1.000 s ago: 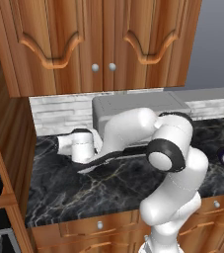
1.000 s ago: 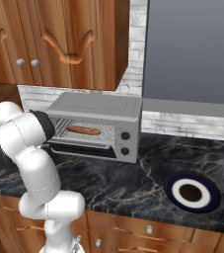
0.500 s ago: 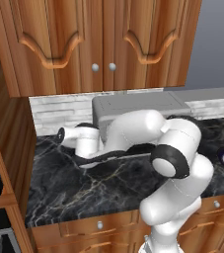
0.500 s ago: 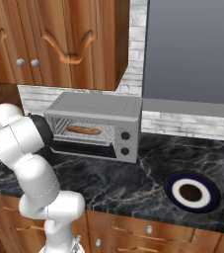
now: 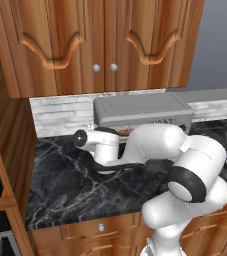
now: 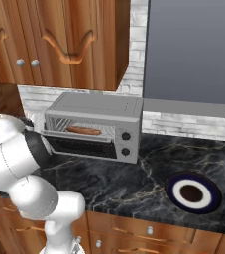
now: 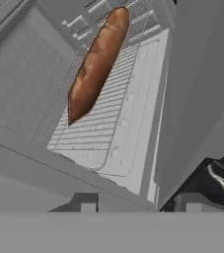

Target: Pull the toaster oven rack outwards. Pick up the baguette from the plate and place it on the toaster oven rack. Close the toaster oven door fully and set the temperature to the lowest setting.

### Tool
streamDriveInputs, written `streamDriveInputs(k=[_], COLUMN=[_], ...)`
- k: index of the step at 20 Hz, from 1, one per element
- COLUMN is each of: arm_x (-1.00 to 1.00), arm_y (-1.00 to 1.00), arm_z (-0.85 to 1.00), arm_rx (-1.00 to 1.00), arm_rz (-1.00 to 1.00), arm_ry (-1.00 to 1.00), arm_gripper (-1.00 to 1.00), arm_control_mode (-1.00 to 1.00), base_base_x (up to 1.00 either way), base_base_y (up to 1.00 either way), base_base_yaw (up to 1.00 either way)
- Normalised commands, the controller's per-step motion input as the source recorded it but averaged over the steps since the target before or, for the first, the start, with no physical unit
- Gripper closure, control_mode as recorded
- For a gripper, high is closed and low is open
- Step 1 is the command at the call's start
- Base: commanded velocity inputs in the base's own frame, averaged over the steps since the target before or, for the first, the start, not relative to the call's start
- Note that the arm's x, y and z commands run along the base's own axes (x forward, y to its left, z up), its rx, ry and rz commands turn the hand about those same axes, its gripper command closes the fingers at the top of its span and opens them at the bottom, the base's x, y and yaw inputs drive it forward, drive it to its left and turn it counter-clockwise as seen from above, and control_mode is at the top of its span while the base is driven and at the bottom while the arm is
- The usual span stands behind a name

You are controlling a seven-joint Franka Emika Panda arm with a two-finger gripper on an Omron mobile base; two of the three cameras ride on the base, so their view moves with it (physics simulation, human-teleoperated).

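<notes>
Claw is narrowing, its jaws empty, and has swung toward the oven front. Baguette lies on the rack at 11 o'clock, so shutting the door looks next.

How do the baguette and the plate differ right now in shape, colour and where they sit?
The baguette is long, thin and reddish-brown; the plate is round, with a dark ring and a pale one around a dark centre. The baguette lies on the toaster oven rack inside the toaster oven; the plate sits on the dark marble counter, off to the oven's right. The plate carries nothing.
</notes>
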Motion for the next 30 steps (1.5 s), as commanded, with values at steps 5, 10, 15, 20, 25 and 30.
streamDriveInputs(k=[5, 10, 15, 20, 25, 30], arm_x=[0.24, 0.4, 0.66, 0.75, 0.69, 0.88], arm_y=[-0.91, -0.95, -0.83, -0.99, -0.95, -0.87], arm_z=[0.68, 0.7, 0.71, 0.61, 0.54, 0.47], arm_rx=[0.33, 0.32, 0.29, 0.26, 0.21, 0.16], arm_rz=[0.36, 0.33, 0.31, 0.28, 0.26, 0.26], arm_ry=[-0.22, -0.16, -0.1, -0.04, -0.01, 0.0], arm_gripper=[-1.0, -1.0, -1.0, -1.0, -1.0, -1.0], arm_control_mode=[-1.0, -1.0, -1.0, -1.0, -1.0, -1.0], base_base_x=[0.0, 0.0, 0.0, 0.0, 0.0, 0.0], base_base_y=[0.0, 0.0, 0.0, 0.0, 0.0, 0.0], base_base_yaw=[0.0, 0.0, 0.0, 0.0, 0.0, 0.0])
